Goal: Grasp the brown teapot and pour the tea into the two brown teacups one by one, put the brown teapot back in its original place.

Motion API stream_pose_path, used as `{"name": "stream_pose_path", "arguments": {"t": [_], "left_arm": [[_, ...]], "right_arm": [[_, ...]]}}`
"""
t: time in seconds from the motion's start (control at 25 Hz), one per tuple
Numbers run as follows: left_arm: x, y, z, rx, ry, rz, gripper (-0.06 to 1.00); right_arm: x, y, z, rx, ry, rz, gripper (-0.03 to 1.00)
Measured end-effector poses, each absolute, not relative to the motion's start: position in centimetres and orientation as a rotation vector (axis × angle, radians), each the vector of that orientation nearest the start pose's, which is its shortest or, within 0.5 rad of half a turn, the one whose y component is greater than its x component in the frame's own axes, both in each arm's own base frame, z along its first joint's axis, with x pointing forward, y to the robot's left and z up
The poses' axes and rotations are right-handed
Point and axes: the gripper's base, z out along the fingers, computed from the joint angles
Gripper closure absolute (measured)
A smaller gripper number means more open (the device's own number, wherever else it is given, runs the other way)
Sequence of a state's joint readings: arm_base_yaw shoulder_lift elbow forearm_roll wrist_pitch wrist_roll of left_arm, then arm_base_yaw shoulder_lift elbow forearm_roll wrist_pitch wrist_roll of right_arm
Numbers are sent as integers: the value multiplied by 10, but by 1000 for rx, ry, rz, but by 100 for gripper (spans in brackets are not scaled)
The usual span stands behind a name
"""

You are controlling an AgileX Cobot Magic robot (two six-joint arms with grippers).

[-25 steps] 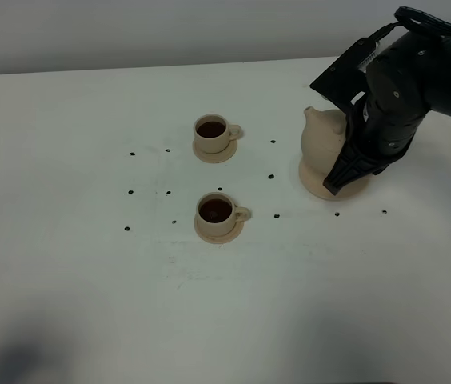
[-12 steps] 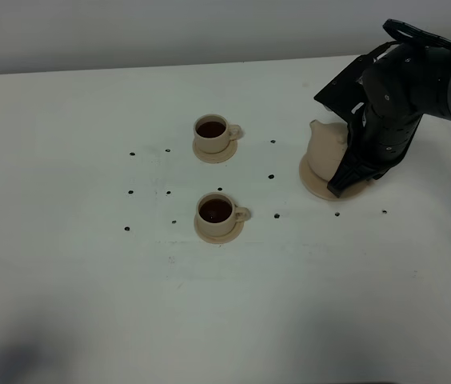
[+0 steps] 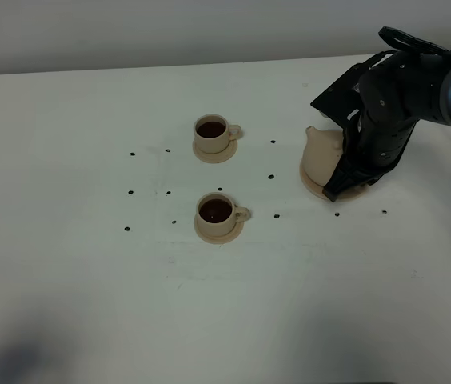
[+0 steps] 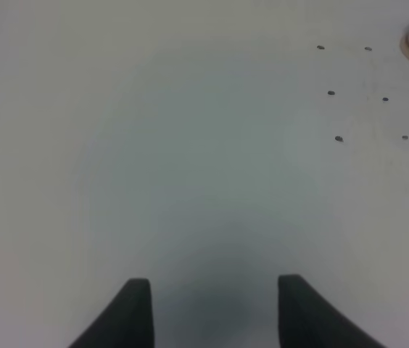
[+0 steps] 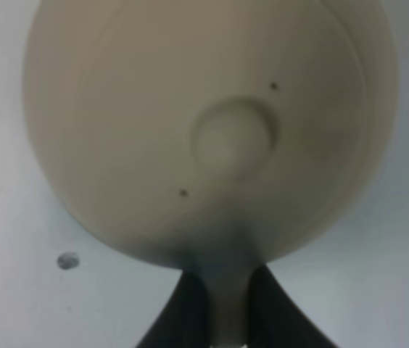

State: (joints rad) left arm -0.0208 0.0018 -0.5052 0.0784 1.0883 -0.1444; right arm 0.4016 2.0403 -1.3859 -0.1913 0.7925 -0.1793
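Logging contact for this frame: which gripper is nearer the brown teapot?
Right. The right gripper is shut on the brown teapot by its handle; the left gripper hovers over bare table, teapot out of its view.

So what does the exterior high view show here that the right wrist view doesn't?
Only the exterior high view shows the two brown teacups, rear and front, both holding dark tea, the large saucer under the pot, and the right arm. Only the right wrist view shows the lid knob from above and the right gripper shut on the handle. Both show the brown teapot and the dotted white table.
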Motion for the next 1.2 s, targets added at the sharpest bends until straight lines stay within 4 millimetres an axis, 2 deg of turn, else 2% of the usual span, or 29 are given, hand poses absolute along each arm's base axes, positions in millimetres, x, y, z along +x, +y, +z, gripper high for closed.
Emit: {"name": "stream_pose_path", "arguments": {"t": [0.52, 0.64, 0.8, 0.96, 1.2], "left_arm": [[-6, 6, 277, -133, 2062, -8, 52], [-6, 6, 277, -133, 2062, -8, 52], [-6, 6, 277, -133, 2062, -8, 52], [-6, 6, 277, -134, 2061, -8, 52], [-6, 6, 277, -134, 2061, -8, 52]], "right_arm": [[377, 147, 154, -957, 2762, -180, 85], [377, 147, 154, -947, 2769, -179, 79], [374, 145, 158, -949, 2788, -188, 65], [363, 140, 182, -937, 2824, -203, 55], [333, 132, 230, -881, 2936, -136, 53]]}}
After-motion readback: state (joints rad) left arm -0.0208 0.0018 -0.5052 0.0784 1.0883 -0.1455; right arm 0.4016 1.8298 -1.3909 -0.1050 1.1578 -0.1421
